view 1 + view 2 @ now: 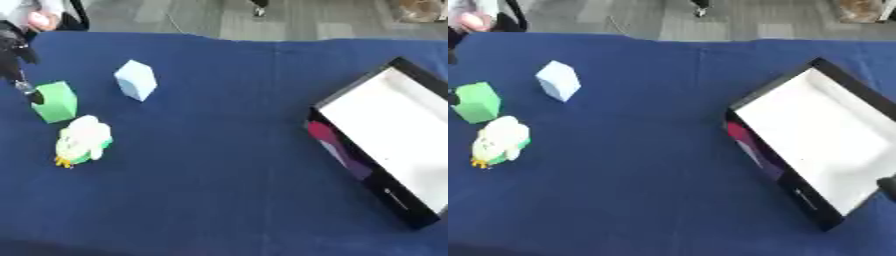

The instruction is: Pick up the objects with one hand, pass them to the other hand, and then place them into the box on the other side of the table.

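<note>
Left hand (16, 65) beside green block (57, 102), fingers' state unclear; right hand just in view by the box

Two blurry, perhaps head-high views down onto one blue table (227, 190), box (815, 135) at right.

The tablecloth (219, 200) under me is a deep, plain navy, and on it sit a bright green block (57, 102), a pale blue block (136, 80) and a white plush toy (83, 140) with green at its side and a touch of yellow-orange at its lower end. The box (776, 172) is black outside and white inside (its near wall carries a magenta and purple patch). My left hand (16, 60) shows black at the upper left edge.
</note>
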`<control>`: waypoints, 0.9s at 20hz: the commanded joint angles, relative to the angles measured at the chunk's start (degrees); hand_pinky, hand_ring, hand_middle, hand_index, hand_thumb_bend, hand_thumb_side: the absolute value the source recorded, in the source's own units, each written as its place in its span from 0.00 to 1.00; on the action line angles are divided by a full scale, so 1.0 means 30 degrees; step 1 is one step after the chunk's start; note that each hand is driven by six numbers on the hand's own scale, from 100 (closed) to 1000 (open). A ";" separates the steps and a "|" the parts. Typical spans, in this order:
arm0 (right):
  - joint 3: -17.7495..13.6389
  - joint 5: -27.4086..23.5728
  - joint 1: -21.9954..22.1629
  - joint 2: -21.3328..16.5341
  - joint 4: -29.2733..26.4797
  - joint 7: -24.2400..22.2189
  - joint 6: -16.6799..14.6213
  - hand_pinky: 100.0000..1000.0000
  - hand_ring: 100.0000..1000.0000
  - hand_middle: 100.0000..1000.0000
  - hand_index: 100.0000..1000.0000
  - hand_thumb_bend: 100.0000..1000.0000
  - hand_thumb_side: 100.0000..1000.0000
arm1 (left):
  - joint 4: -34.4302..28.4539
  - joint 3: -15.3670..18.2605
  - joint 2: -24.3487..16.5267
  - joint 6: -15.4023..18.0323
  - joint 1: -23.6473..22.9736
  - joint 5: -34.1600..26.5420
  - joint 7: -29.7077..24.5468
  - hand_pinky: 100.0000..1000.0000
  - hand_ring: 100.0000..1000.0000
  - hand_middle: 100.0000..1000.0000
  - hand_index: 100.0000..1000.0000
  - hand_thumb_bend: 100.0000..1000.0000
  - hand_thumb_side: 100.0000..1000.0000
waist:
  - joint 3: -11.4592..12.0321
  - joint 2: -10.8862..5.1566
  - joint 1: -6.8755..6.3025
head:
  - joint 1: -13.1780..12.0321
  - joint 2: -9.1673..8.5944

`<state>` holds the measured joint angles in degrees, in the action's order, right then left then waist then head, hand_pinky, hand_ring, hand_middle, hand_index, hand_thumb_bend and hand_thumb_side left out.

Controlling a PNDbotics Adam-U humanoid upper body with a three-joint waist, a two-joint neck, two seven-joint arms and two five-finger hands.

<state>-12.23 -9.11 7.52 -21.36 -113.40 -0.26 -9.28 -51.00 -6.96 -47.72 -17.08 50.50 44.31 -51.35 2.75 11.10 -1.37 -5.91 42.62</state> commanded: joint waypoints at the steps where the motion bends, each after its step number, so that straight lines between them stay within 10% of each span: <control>1: -0.0074 0.0174 -0.0169 -0.0131 -0.0396 -0.0007 0.0058 0.99 0.99 0.99 1.00 0.65 0.08 | -0.0035 0.0030 -0.0485 -0.0084 0.0445 0.0121 -0.0206 0.96 0.90 0.82 0.80 0.82 0.00 | -0.0001 0.0094 -0.0175 | 0.0058 -0.0310; 18: -0.0037 0.0529 -0.0529 0.0424 -0.0396 -0.0108 0.0381 0.99 0.99 0.99 1.00 0.65 0.07 | 0.0622 0.0469 -0.0133 0.0054 0.0610 0.2550 -0.0150 0.97 0.90 0.83 0.80 0.80 0.00 | -0.0140 0.0746 -0.0148 | -0.1069 -0.0893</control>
<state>-12.21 -7.82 6.14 -19.66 -113.40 -0.60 -8.39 -48.80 -6.49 -46.69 -16.31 51.01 50.98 -51.36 2.35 13.16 -1.37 -8.61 40.64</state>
